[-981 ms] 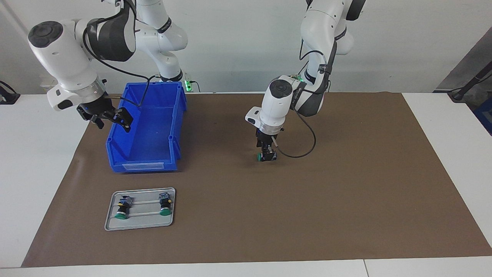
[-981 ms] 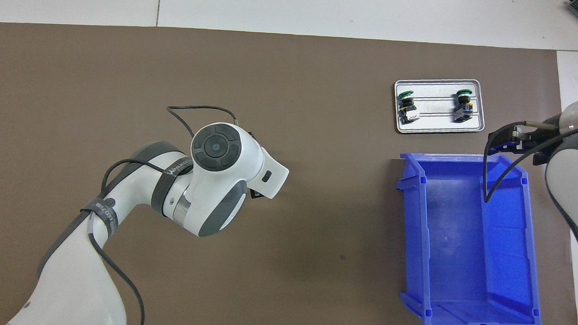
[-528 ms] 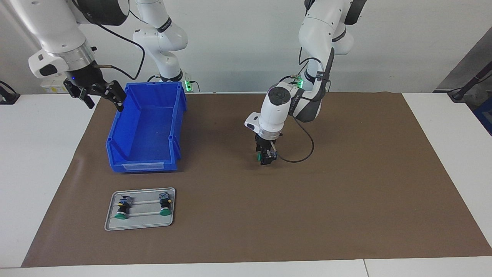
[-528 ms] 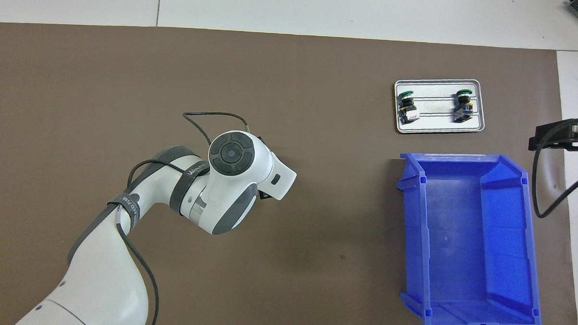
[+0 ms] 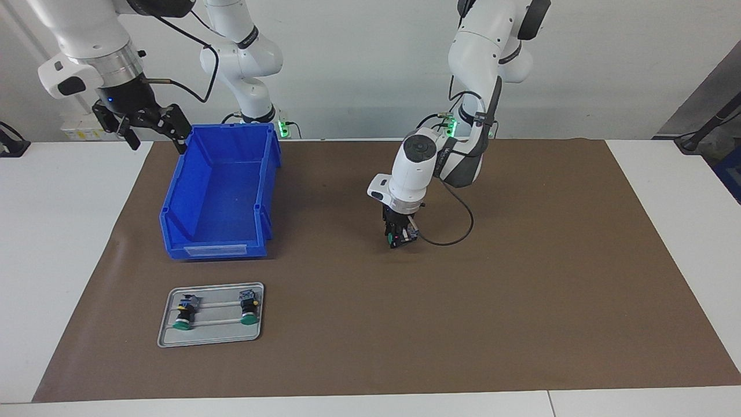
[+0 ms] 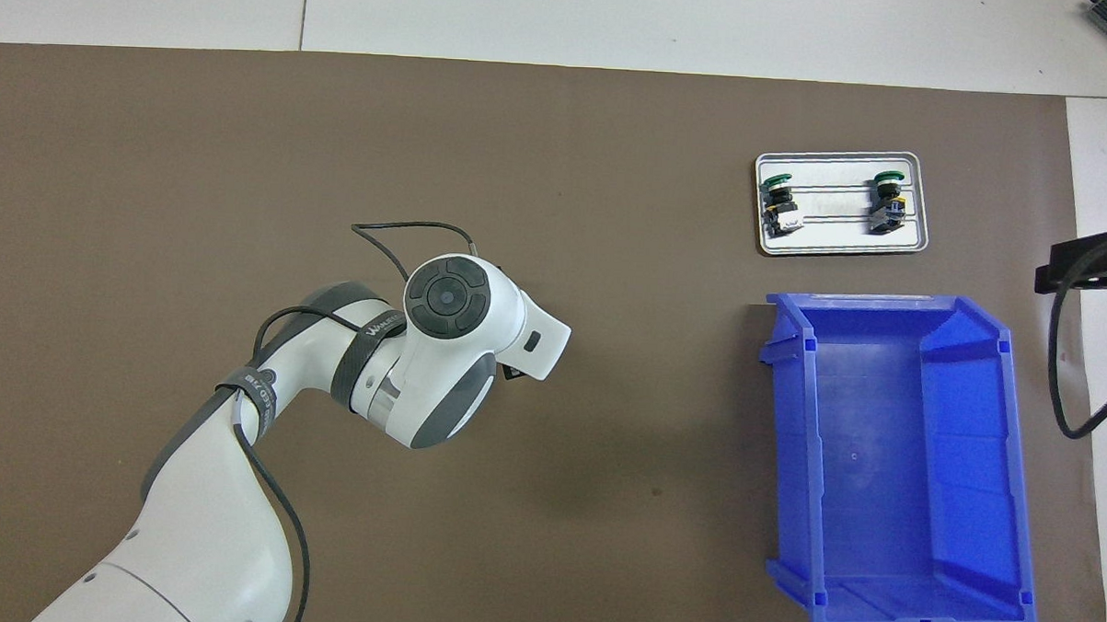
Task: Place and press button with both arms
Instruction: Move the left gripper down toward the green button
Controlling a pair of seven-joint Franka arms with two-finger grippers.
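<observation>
left claw (image 5: 399, 238): mine, low over the brown mat (image 5: 521, 278) mid-table, clamped on the button (image 5: 397, 238); the wrist hides it in the overhead view
button: down at the mat between my fingertips, green cap turned toward the right arm's end; whether it touches the mat I cannot tell
handling: I judge it light and rigid, hard plastic; round black body could roll or twist in the grip, smooth cap likely slippery
where to hold: across the body or the squarer contact block, cap left free for pressing
right claw (image 5: 147, 123): mine too, up in the air over the white table (image 5: 58, 231) just beside the blue bin (image 5: 220, 191), fingers apart, holding nothing, waiting
count, buttons: three; one in my left claw, two spare buttons (image 5: 185, 311) lying on the tray
count, tray (image 5: 211, 335): one, metal, farther from us than the bin
count, bins: one, nothing visible in it
count, arms: two
</observation>
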